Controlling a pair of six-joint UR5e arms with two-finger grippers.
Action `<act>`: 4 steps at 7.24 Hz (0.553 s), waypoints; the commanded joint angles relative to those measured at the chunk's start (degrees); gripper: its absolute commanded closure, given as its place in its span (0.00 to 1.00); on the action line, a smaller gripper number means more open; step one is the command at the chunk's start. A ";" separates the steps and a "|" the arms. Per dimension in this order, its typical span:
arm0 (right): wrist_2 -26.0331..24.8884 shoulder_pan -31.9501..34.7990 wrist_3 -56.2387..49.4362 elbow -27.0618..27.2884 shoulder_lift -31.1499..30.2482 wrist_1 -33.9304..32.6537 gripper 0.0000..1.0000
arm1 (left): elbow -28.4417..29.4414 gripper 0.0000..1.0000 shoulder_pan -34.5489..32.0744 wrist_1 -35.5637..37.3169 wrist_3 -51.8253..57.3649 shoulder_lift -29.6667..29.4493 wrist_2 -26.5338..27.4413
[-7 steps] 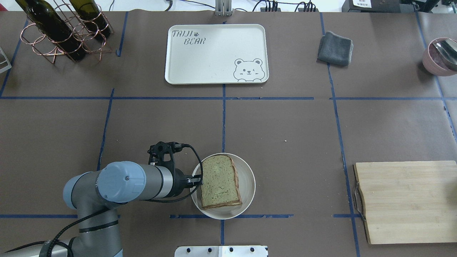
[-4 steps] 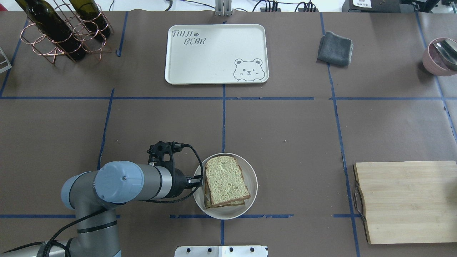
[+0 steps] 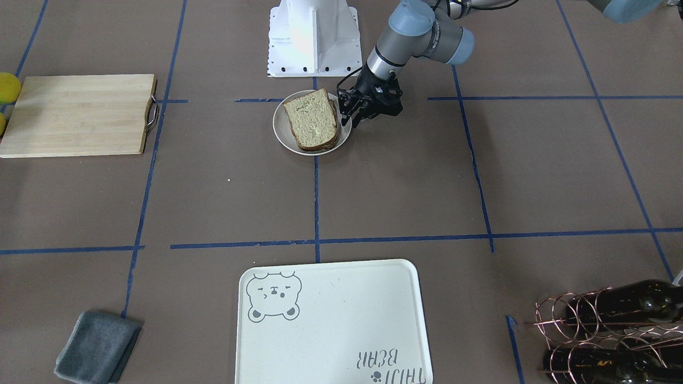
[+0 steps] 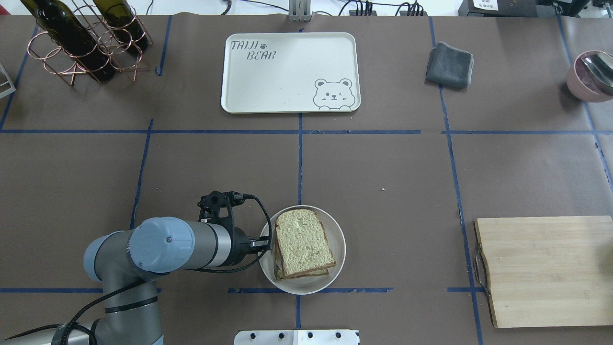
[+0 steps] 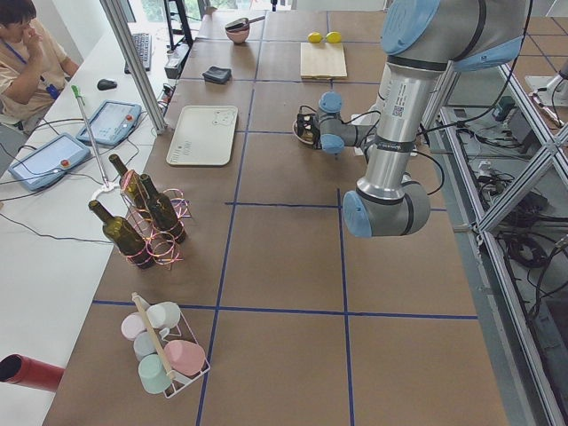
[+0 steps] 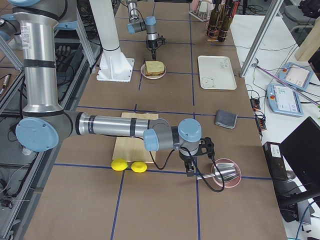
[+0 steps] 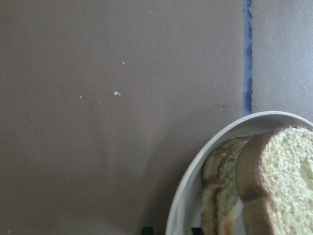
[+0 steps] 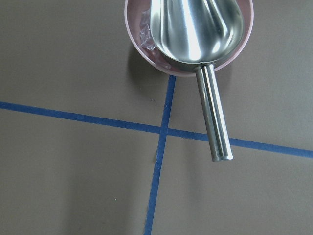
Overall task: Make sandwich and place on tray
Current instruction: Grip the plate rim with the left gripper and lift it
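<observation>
Table's 6 o'clock, overhead: speckled brown-crusted bread sandwich (image 3: 312,127) sits on round white plate (image 4: 338,245), well apart from cream rectangular bear tray (image 4: 287,81) at 12 o'clock. Left gripper (image 3: 351,120) at plate's 9 o'clock, jaws look slightly spread astride the rim; right gripper (image 6: 190,169) jaws, cannot tell. Top slice (image 4: 304,239) lies skewed, so a sideways pinch may slide it or egg (image 7: 233,220) off.

The egg (image 7: 235,216) is almost hidden inside the sandwich (image 4: 303,243); the right tool (image 6: 190,172) is a metal scoop in a pink bowl.

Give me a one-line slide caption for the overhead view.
Left gripper beside the plate holding the stacked sandwich; the tray sits farther out.
</observation>
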 commanded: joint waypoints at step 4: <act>-0.38 0.00 0.00 -0.04 -0.05 0.00 0.00 | -1.14 1.00 -0.14 0.05 0.00 -0.04 -0.17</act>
